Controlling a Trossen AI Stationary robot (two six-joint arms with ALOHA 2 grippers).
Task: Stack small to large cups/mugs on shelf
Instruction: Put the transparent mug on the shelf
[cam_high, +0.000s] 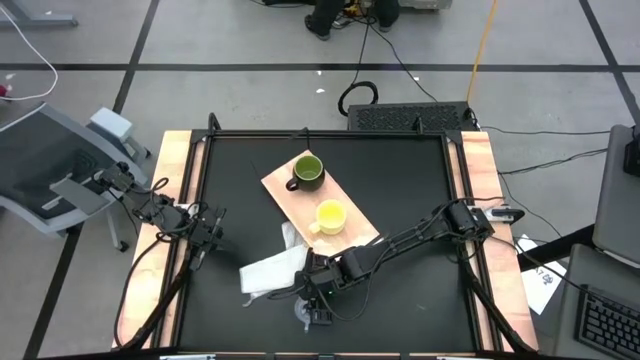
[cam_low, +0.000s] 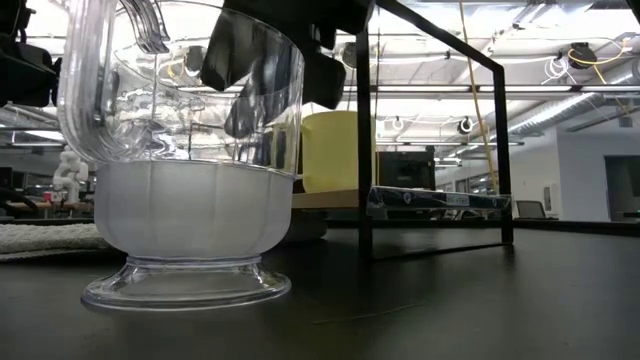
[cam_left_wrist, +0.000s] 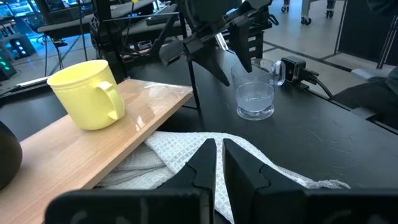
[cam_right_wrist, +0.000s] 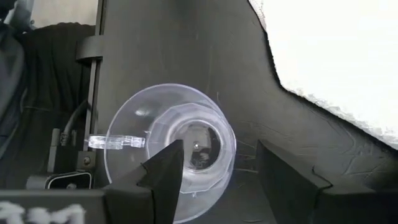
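Black table (cam_high: 400, 190) w/ light-wood side rails, seen from above. A light-wood shelf board (cam_high: 285, 190) lies diagonally near the table's centre. 2 mugs sit on it, apart from each other: a dark olive-green mug (cam_high: 307, 171) toward the far end and a yellow mug (cam_high: 331, 215) toward the near end, both upright, openings up.

A white cloth (cam_high: 272, 268) lies crumpled on the table, touching the board's near end; in the left wrist view the cloth (cam_left_wrist: 186, 152) tucks partly under the board's edge.

Right arm reaches from the table's right side across to the near-centre. Right tool (cam_high: 318, 296) hangs directly over the clear plastic cup (cam_high: 307, 314), fingers spread wide, released, 1 finger above the cup's mouth and 1 outside its rim; the right wrist view shows the cup (cam_right_wrist: 171, 146) from above w/ its clear handle sticking out sideways. The cup stands upright on the table near the front edge, just beside the cloth, off the board.

Left arm waits at the table's left edge. Left tool (cam_left_wrist: 216, 163) is clenched w/ nothing between its fingers, pointed toward the cloth.
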